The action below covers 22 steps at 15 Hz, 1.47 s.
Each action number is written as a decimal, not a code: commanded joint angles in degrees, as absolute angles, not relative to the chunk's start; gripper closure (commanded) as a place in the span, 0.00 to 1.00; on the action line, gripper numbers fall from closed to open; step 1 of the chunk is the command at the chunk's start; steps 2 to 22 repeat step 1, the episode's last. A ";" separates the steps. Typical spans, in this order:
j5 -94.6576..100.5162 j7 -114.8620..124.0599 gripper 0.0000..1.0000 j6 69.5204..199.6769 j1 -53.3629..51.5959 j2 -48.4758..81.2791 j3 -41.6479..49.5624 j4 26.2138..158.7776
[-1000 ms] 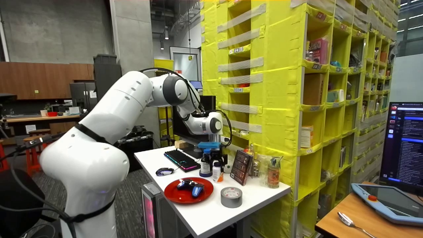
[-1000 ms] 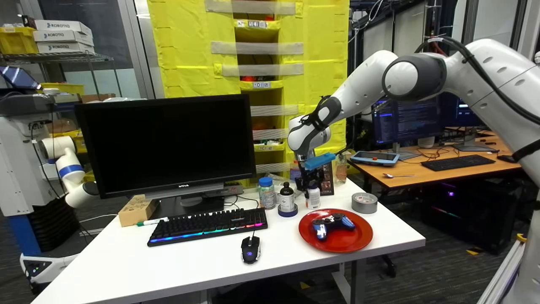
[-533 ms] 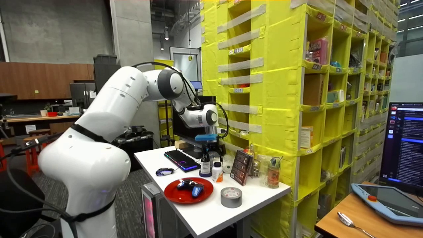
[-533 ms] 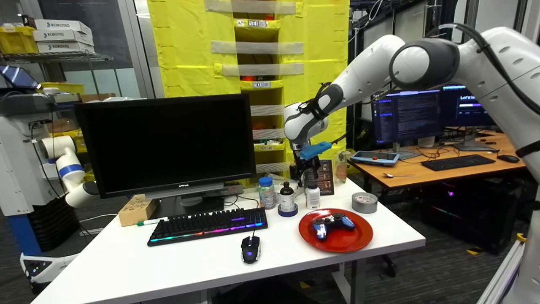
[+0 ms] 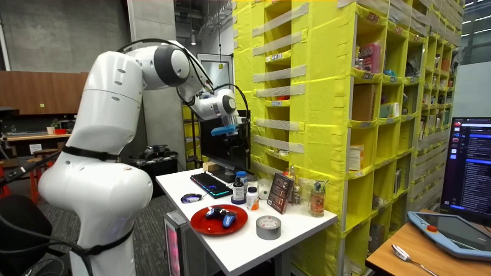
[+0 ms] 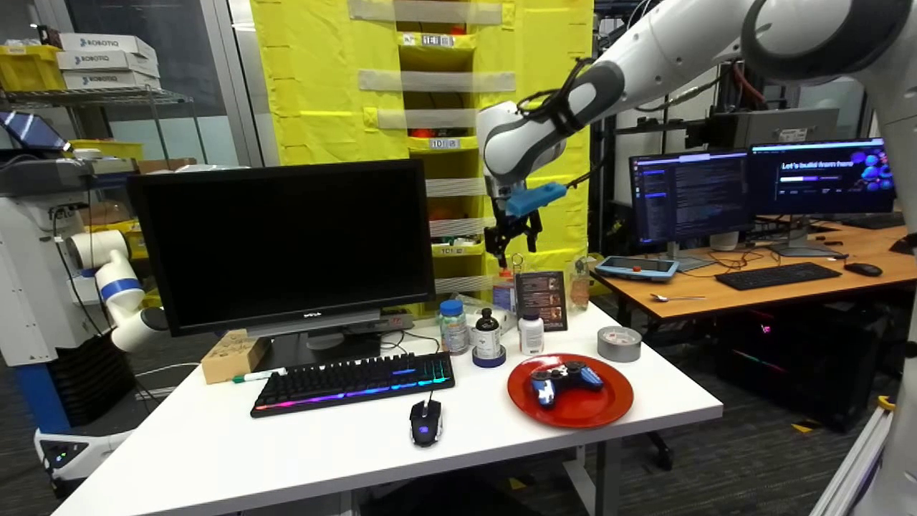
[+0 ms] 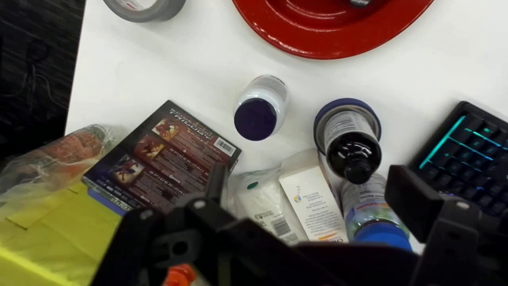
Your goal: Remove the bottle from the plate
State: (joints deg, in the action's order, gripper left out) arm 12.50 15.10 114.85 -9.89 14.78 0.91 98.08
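The red plate (image 6: 610, 403) lies near the table's front edge and bears only a game controller (image 6: 564, 381). A white bottle with a dark purple cap (image 6: 531, 335) stands upright behind it. A dark bottle with a black cap (image 6: 488, 337) stands upright in a small tin with a blue rim (image 6: 489, 362). Behind that is a blue-capped bottle (image 6: 453, 328). In the wrist view the plate (image 7: 317, 47) is partly cut off and the dark bottle (image 7: 352, 151) shows from above. My gripper (image 6: 517, 252) is open and empty, high above the table's back; its fingers (image 7: 315, 188) are apart.
A disc case (image 6: 542, 299), a white box (image 7: 313, 198) and a bagged item (image 7: 266, 202) stand at the back. Grey tape (image 6: 619, 344) is beside the plate. The keyboard (image 6: 358, 383), mouse (image 6: 426, 423) and large monitor (image 6: 286, 247) are also on the table. Yellow shelving (image 5: 314, 96) rises behind.
My gripper has risen well up from low among the bottles at the back, and the arm has drawn up with it. The bottles, plate and controller have not moved.
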 commanded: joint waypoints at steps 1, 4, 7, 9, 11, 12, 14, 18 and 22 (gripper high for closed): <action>12.94 15.55 0.00 113.62 -9.16 12.46 -0.78 99.02; 12.94 15.55 0.00 113.62 -9.16 12.46 -0.78 99.02; 12.94 15.55 0.00 113.62 -9.16 12.46 -0.78 99.02; 12.94 15.55 0.00 113.62 -9.16 12.46 -0.78 99.02; 12.94 15.55 0.00 113.62 -9.16 12.46 -0.78 99.02; 12.94 15.55 0.00 113.62 -9.16 12.46 -0.78 99.02; 12.94 15.55 0.00 113.62 -9.16 12.46 -0.78 99.02; 12.94 15.55 0.00 113.62 -9.16 12.46 -0.78 99.02; 12.94 15.55 0.00 113.62 -9.16 12.46 -0.78 99.02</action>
